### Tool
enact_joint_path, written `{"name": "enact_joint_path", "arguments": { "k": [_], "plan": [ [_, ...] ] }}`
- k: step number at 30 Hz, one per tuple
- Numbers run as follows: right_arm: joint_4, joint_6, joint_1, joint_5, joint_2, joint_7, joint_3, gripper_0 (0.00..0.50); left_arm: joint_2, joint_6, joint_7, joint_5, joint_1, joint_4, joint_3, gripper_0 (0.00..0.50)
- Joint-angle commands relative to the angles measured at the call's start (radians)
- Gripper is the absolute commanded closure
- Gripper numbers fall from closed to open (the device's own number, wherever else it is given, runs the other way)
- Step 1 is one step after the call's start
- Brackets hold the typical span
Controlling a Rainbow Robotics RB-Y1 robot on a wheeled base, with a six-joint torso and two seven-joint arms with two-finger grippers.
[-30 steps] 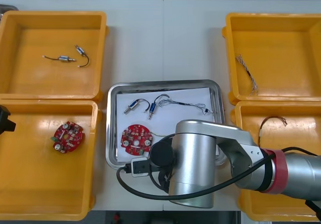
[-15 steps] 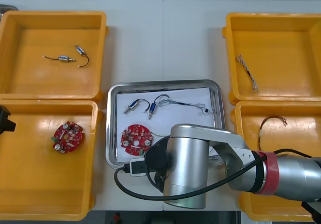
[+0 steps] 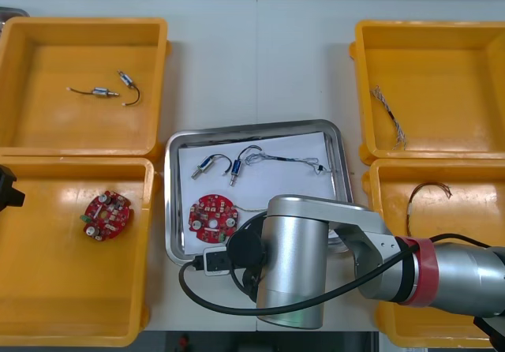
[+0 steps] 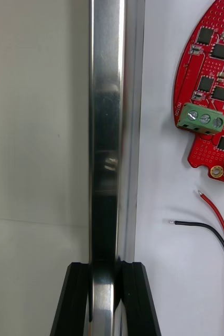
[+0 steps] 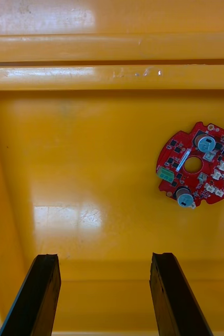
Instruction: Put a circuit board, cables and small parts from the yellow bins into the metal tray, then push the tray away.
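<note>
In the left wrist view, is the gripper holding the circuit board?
No: the left gripper stands open, and the circuit board lies on the floor of the yellow bin, apart from its fingers.

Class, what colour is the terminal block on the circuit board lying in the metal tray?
Green; the terminal block shows best in the right wrist view.

Near rim of the metal tray (image 3: 168, 210), and likely the right end effector (image 4: 106, 269), under the right arm (image 3: 296, 265).
</note>
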Motion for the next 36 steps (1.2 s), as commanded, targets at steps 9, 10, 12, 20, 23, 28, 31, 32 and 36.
{"name": "enact_joint_path", "arguments": {
  "k": [9,10,12,20,23,28,31,32,36],
  "plan": [
    [-0.023,-0.002,-0.086,0.017,-0.024,-0.052,-0.001,0.474,0.046,0.006,-0.085,0.008,0.015,-0.028,0.029,0.0],
    [-0.023,-0.002,-0.087,0.017,-0.025,-0.054,-0.004,0.474,0.046,0.006,-0.085,0.008,0.015,-0.028,0.029,0.0],
    [-0.02,-0.002,-0.092,0.017,-0.027,-0.06,-0.019,0.478,0.046,0.006,-0.085,0.008,0.015,-0.028,0.029,0.0],
    [0.04,-0.002,-0.127,0.005,-0.008,-0.071,-0.045,0.476,0.046,0.006,-0.085,0.008,0.015,-0.028,0.029,0.0],
    [0.067,-0.002,-0.158,-0.017,0.004,-0.072,-0.05,0.477,0.046,0.006,-0.085,0.008,0.015,-0.028,0.029,0.0],
    [0.107,-0.002,-0.216,-0.055,0.016,-0.072,-0.056,0.478,0.046,0.006,-0.085,0.008,0.015,-0.028,0.029,0.0],
    [0.132,-0.003,-0.247,-0.084,0.025,-0.072,-0.059,0.478,0.046,0.006,-0.085,0.008,0.015,-0.028,0.029,0.0],
    [0.136,-0.003,-0.256,-0.087,0.027,-0.072,-0.059,0.477,0.046,0.006,-0.085,0.008,0.015,-0.028,0.029,0.0],
    [0.161,-0.005,-0.29,-0.101,0.039,-0.072,-0.059,0.477,0.046,0.006,-0.085,0.008,0.015,-0.028,0.029,0.0]
  ]
}}
